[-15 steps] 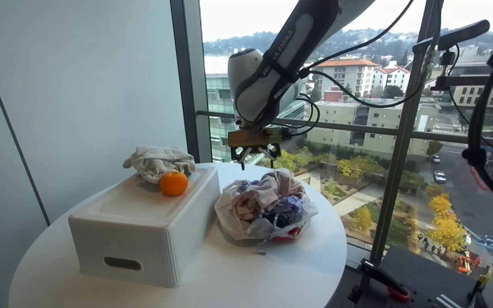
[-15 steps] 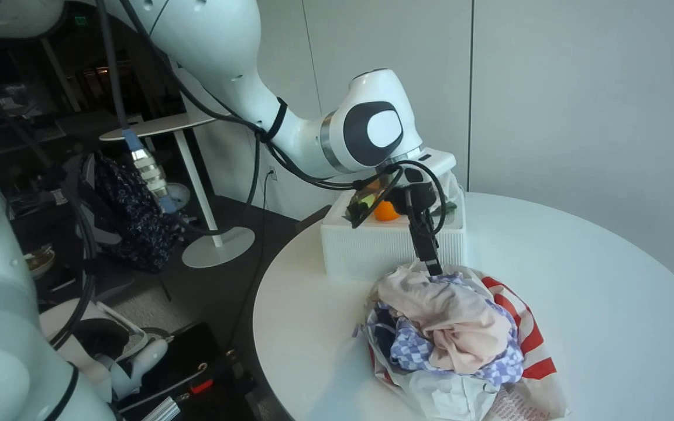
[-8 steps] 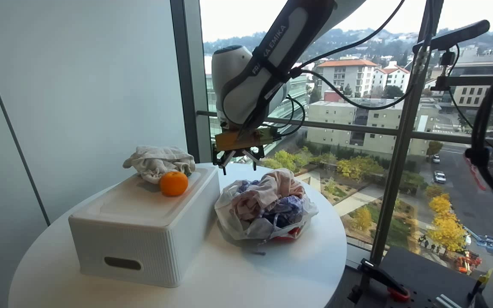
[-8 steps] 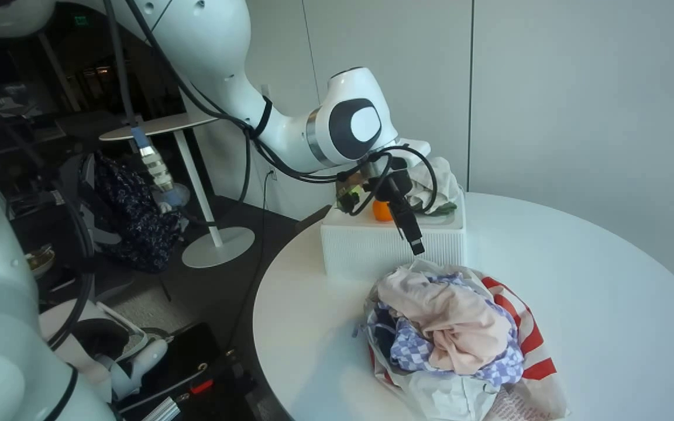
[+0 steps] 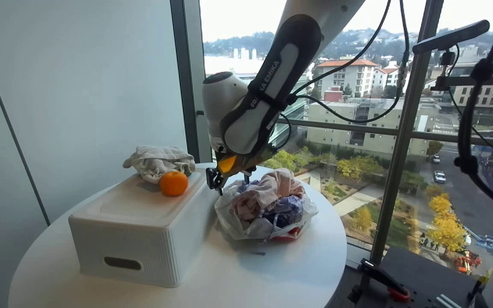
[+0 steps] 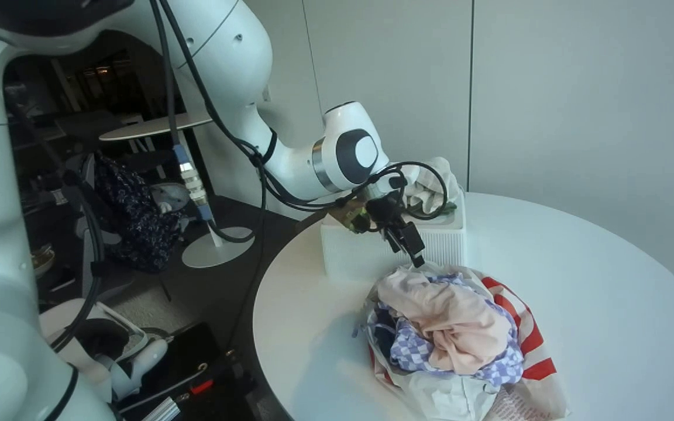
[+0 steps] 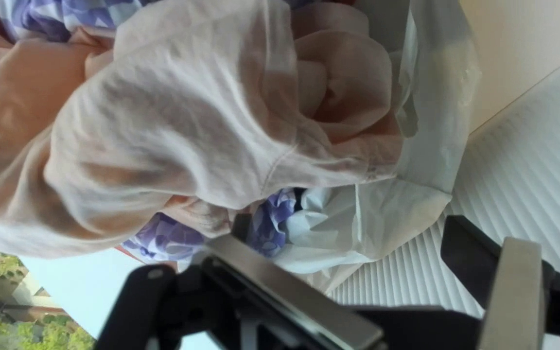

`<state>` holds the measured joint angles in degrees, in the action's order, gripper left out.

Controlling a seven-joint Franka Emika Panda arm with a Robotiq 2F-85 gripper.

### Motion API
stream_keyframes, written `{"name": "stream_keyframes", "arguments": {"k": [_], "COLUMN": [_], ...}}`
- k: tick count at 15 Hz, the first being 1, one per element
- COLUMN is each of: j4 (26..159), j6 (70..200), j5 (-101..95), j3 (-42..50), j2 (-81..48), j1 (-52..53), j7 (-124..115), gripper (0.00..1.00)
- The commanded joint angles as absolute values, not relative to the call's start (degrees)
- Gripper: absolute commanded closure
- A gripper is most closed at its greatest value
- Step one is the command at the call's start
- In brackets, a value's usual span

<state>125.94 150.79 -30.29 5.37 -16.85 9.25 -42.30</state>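
Observation:
My gripper (image 5: 233,186) is open, tilted and empty. It is low over the box side of a white plastic bag (image 5: 229,222) with red stripes. Its fingers stand wide apart in the wrist view (image 7: 350,233). One finger is over the bag's edge, the other before the ribbed wall of a white box (image 7: 542,155); contact cannot be told. A pale pink cloth (image 7: 178,116) lies heaped on top of the bag's contents, also seen in both exterior views (image 6: 448,316). A purple-and-white checked cloth (image 6: 413,351) shows beneath it.
The lidded white box (image 5: 126,239) stands beside the bag on a round white table (image 5: 229,282). An orange (image 5: 174,184) and a crumpled beige cloth (image 5: 161,162) lie on its lid. A wall (image 6: 577,105) and a window stand behind the table.
My gripper moved toward the box, then came down and tilted beside the bag. The orange is now hidden behind the arm in an exterior view. The cloths and bag look unmoved.

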Motion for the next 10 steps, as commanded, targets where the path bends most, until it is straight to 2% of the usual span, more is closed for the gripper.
{"name": "stream_keyframes", "arguments": {"k": [1, 10], "j4": [123.42, 118.97], "j6": [154.42, 158.98], "j5": [-32.02, -28.43], "j3": [5.66, 7.5], "j2": [-19.75, -27.7], "j1": [10.62, 11.58], "j7": [-38.6, -31.37], "gripper": [0.0, 0.0]}}
